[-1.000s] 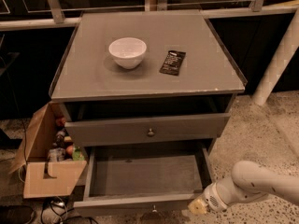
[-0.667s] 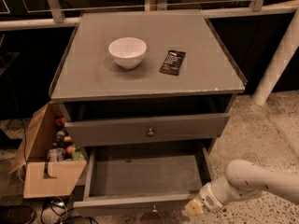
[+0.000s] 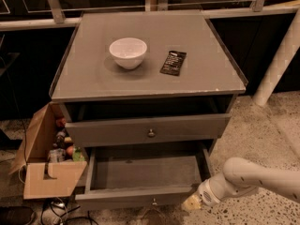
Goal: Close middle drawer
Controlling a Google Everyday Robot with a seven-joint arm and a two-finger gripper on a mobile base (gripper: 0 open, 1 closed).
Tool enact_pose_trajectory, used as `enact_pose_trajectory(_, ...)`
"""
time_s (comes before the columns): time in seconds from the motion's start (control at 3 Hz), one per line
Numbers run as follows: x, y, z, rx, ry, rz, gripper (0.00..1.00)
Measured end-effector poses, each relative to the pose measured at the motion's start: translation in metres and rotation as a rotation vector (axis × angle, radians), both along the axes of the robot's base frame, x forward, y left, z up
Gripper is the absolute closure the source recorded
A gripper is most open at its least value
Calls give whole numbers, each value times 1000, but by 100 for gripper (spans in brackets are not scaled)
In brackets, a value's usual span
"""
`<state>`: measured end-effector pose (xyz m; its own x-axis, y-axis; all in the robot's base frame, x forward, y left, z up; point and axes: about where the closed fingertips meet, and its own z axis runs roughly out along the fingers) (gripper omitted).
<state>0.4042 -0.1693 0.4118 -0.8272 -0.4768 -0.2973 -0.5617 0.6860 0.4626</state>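
The middle drawer (image 3: 140, 196) is pulled far out below the grey cabinet top (image 3: 150, 74). It is wide, shallow and empty inside, with a low front panel and a small round knob (image 3: 153, 202) at its centre. Above it, the drawer with the taller front panel (image 3: 117, 131) stands slightly out. My gripper (image 3: 191, 203) is low at the right, at the right front corner of the middle drawer's front panel. The white arm (image 3: 253, 179) reaches in from the right edge.
A white bowl (image 3: 128, 52) and a dark packet (image 3: 173, 62) lie on the cabinet top. An open cardboard box (image 3: 47, 172) holding small items stands left of the drawers, with cables (image 3: 56, 210) on the floor. A white post (image 3: 281, 55) stands at the right.
The arm and gripper have shifted slightly left, closer to the right front corner of the middle drawer. The middle drawer has moved in slightly.
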Motion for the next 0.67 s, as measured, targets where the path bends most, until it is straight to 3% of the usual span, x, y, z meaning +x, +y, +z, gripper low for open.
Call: enact_pose_trajectory(0.67,11,8,-12,16,11,-30,100)
